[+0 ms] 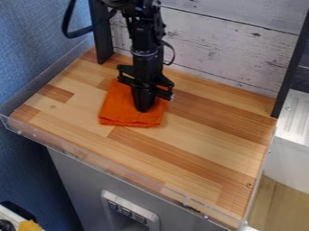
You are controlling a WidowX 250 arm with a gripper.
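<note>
- My gripper (143,109) points down over the folded orange cloth (118,113).
- My fingers (143,100) stand narrow, close together.
- The cloth lies on the wooden tabletop (202,144).

Prob. robotics lab or similar test area: robot arm (145,40) mtd. over butcher-block-style table (199,135) w/ clear plastic edging (60,146), whitewashed plank panel (229,49) behind, blue textured wall (30,58) adj., grey cabinet-like base (78,185) below.

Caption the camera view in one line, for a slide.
Black gripper over a folded orange cloth on a striped wooden tabletop, before whitewashed boards.
</note>
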